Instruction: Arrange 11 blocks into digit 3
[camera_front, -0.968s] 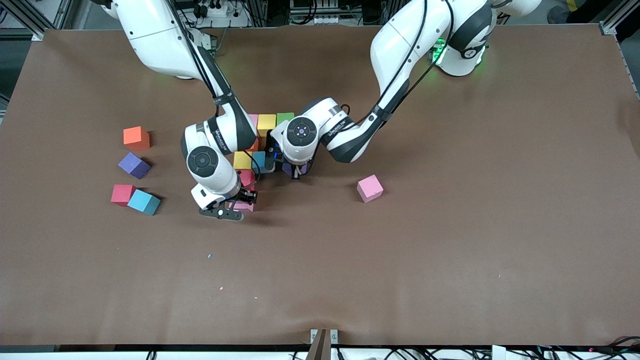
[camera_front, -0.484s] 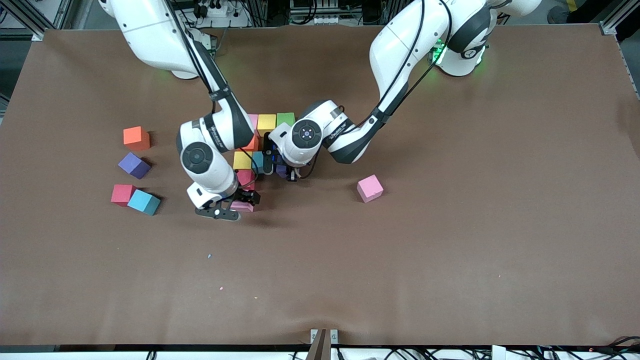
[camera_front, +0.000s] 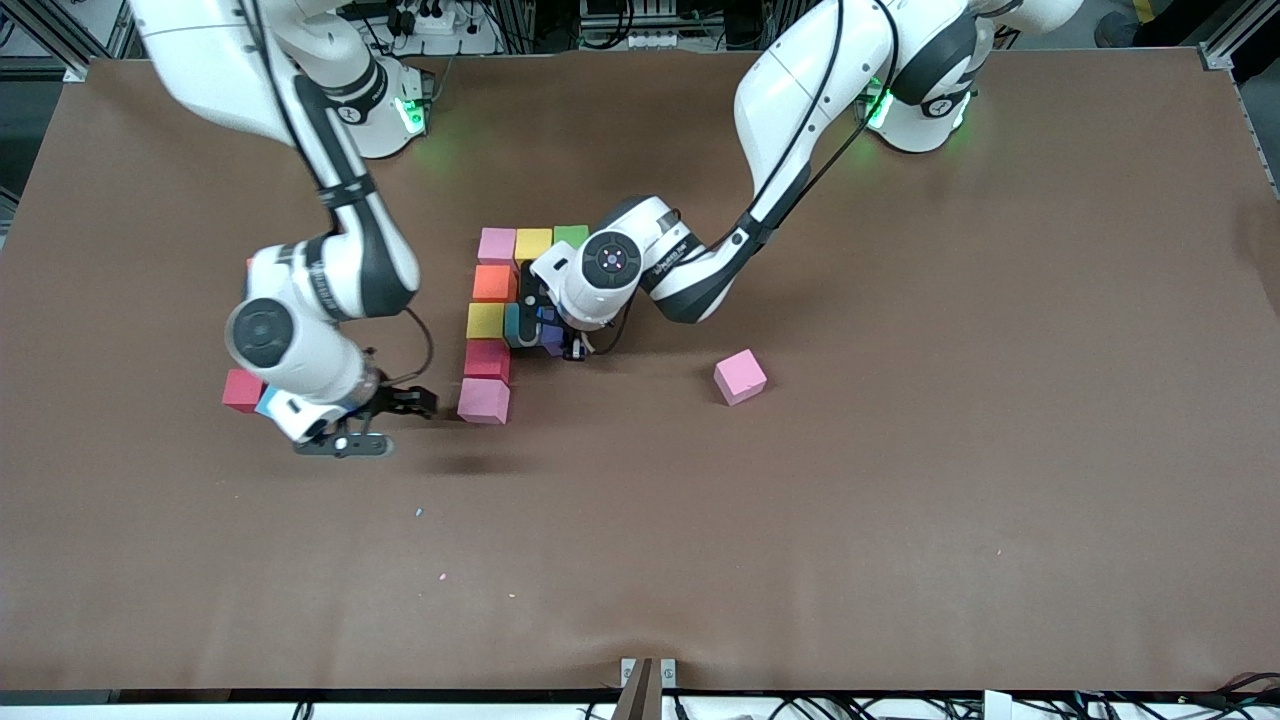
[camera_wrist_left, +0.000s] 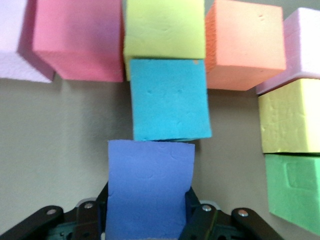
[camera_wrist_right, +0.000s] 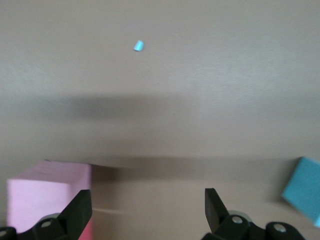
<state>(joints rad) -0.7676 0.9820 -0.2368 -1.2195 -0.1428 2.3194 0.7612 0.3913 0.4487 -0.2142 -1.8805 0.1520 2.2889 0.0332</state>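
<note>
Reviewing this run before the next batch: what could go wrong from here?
1. The left claw is shut on the purple block, pressed against the light blue block. Pushing further could shove the yellow block and skew the row.
2. The right claw, open, hangs beside the pink end block; a sideways swing could clip it.
3. The loose pink block lies apart, so the bottom row is unfinished.
</note>
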